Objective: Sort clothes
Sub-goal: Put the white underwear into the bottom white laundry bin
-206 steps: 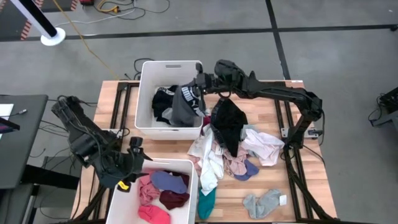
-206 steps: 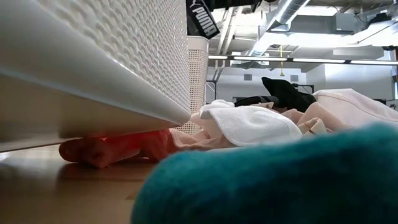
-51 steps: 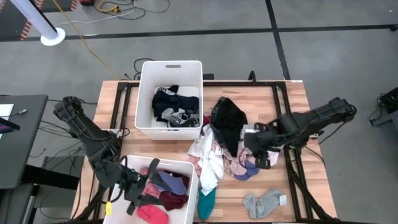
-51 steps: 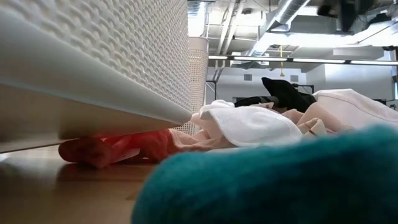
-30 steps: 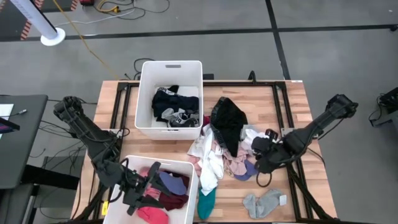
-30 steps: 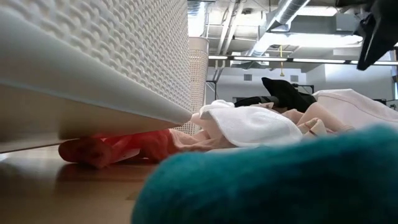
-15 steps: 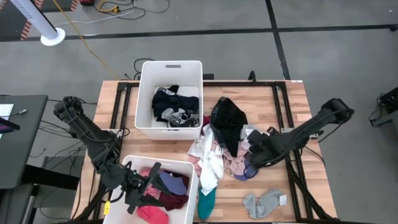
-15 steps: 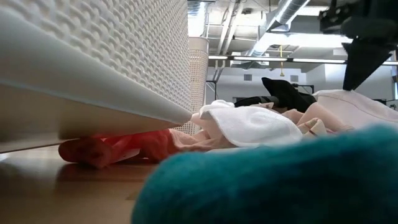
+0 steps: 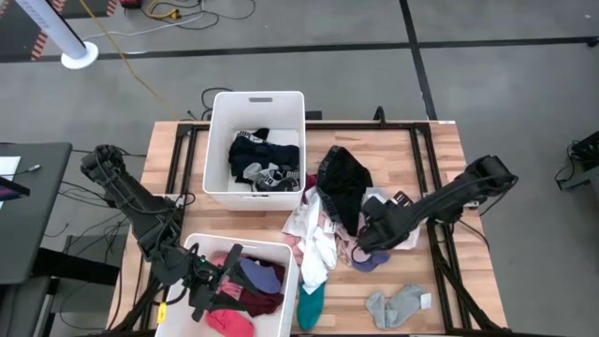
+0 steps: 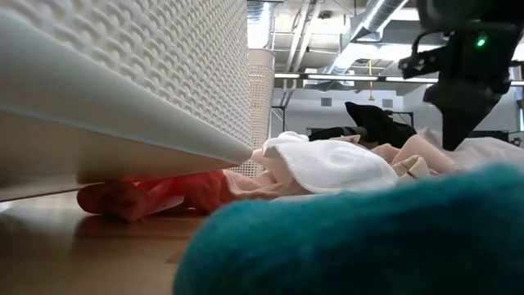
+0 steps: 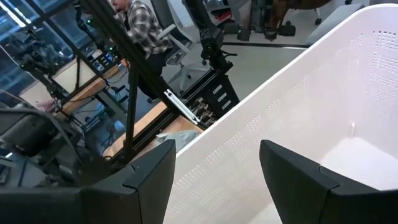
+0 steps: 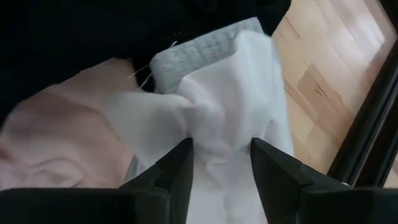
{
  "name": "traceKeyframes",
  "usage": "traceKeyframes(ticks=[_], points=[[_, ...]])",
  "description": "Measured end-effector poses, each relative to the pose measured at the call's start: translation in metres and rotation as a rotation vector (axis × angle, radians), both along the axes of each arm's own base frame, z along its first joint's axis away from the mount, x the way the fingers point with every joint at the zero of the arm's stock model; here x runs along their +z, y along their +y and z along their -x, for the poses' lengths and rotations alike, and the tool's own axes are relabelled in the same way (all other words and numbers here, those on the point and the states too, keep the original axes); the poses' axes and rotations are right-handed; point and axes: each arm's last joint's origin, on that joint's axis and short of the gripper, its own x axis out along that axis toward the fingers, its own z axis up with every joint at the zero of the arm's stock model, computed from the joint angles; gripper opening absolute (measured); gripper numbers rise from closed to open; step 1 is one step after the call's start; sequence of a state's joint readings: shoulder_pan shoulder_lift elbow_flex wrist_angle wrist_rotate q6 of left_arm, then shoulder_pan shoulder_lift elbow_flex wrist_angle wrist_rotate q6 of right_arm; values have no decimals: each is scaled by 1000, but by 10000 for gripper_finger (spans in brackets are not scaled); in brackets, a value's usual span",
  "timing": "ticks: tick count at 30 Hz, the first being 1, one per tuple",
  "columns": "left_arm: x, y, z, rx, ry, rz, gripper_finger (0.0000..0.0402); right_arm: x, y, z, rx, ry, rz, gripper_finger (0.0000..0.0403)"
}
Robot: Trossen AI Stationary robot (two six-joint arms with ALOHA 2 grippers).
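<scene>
We look down on a slatted wooden table (image 9: 440, 150) set on a grey concrete floor (image 9: 487, 84) crossed by dark lines, with a yellow cable (image 9: 122, 61) trailing past. A dark desk (image 9: 33, 206) stands beside the table on the left. Across the table at its own level we see a workshop with ceiling pipes (image 10: 368, 20) and strip lights. In the left wrist view a person in a plaid shirt (image 11: 140, 28) sits among racks beyond the table.

Two white bins rest on the table. The far bin (image 9: 255, 101) holds black and grey garments; the near bin (image 9: 285, 257) holds pink, maroon and blue ones. The unsorted clothes (image 9: 332, 225) lie heaped in the middle of the table, with a teal piece (image 9: 311, 301) and a grey sock (image 9: 395, 305) near the front edge.

The left gripper (image 9: 211, 281) hangs above the near bin, its fingers apart with nothing between them. The right gripper (image 9: 365, 239) is pressed down into the pile, its fingers (image 12: 177, 165) apart around a fold of white fabric (image 12: 230, 130).

Compared with a second ago, the right arm has swung inward from the heap's right side and dropped onto it, while the left arm has stayed put.
</scene>
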State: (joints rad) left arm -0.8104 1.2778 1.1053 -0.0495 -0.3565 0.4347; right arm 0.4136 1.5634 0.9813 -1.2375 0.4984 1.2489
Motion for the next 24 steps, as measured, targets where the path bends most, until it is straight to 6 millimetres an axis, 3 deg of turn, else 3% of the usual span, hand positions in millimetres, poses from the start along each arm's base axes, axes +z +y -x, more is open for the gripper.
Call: traceKeyframes(ticks=[3, 9, 18, 24], points=[[0, 0, 0, 1, 2, 1, 229, -5, -1, -3, -6, 18, 8, 130], [-1, 0, 0, 8, 18, 23, 229, -6, 3, -5, 25, 2, -8, 14], [2, 0, 0, 11, 9, 57, 229, -4, 10, -4, 48, -6, -10, 2], [5, -1, -1, 10, -20, 69, 229, 11, 25, -7, 98, -75, 20, 1]])
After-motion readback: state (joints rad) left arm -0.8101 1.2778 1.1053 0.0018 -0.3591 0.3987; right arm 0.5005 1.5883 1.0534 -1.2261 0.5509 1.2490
